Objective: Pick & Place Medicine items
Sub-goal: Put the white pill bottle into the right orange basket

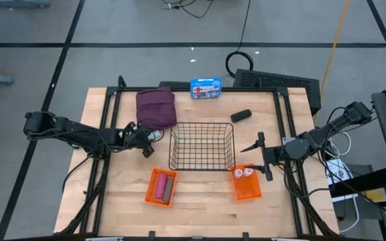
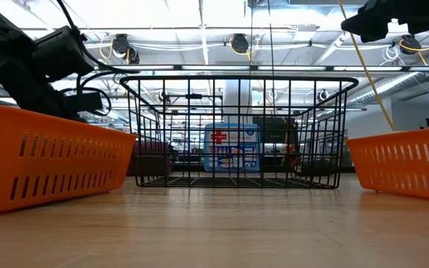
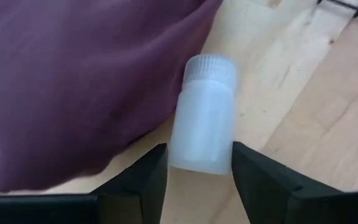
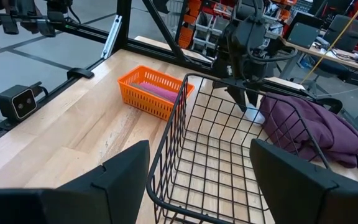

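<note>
A white bottle (image 3: pixel 202 115) lies on its side on the table, right against the near edge of the maroon pouch (image 1: pixel 156 107), cap pointing away from my left gripper (image 3: pixel 199 168). That gripper is shut on the bottle's base (image 1: pixel 154 134), left of the wire basket (image 1: pixel 202 145). Two more white bottles (image 1: pixel 242 173) stand in the right orange basket (image 1: pixel 246 189). A pink cylinder (image 1: pixel 161 185) lies in the left orange basket (image 1: pixel 150 191). The dark-grey oblong piece (image 1: pixel 240 115) lies on the table beyond the wire basket. My right gripper (image 1: pixel 263 155) is open, in the air right of the wire basket. My left gripper pinches the white bottle at its bottom end (image 3: pixel 197 163), one finger (image 3: pixel 151 171) on each side of the round wall. The fingers come in low and lie along the bottle. It lies on the table beside the pouch.
A blue first-aid box (image 1: pixel 206 88) stands at the far edge, and a black pad (image 1: pixel 273 80) lies at the far right corner. The wire basket (image 4: pixel 229 143) sits mid-table between both arms. Bare wood stretches along the near edge (image 1: pixel 200 214). Cables run along both table sides.
</note>
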